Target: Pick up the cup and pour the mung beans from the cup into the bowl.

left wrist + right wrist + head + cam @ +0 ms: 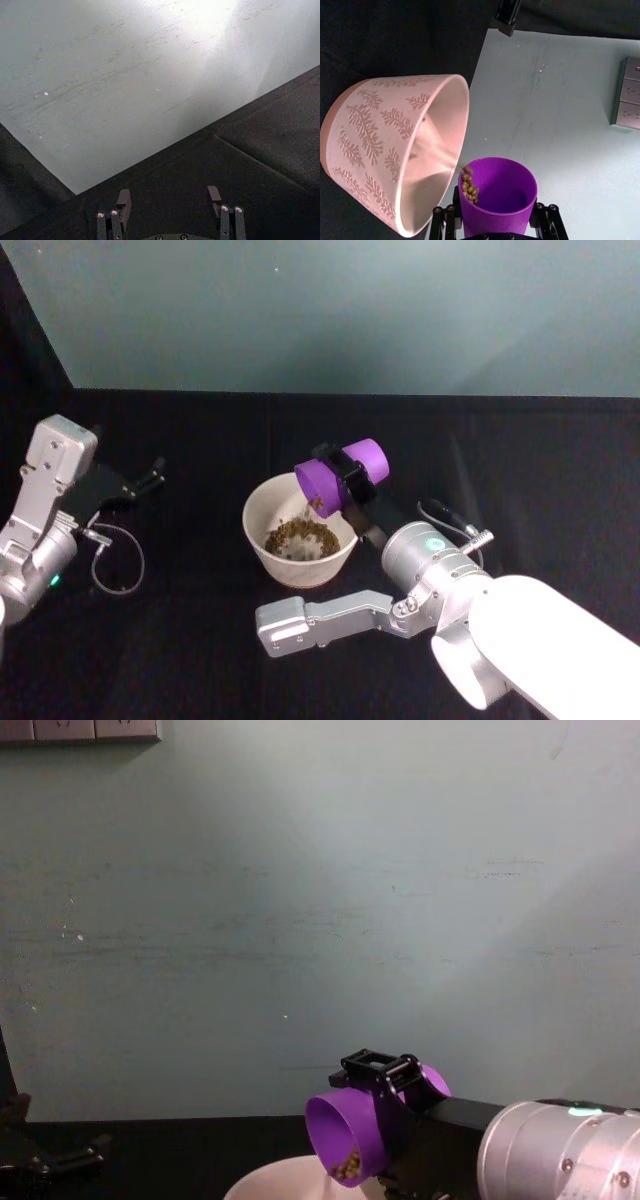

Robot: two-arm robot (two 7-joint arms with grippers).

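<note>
Some of cup hidden by R end effector gripping it, mung beans spilling into bowl; L end effector open.

The small purple plastic cup is smooth with a soft sheen. The wide pale pink bowl looks matt, leaf-patterned outside and plain smooth inside. The olive-brown mung beans are dull. The black table cover looks like matt cloth. The right arm's silver link is satin metal, and its white shell is glossy.
</note>
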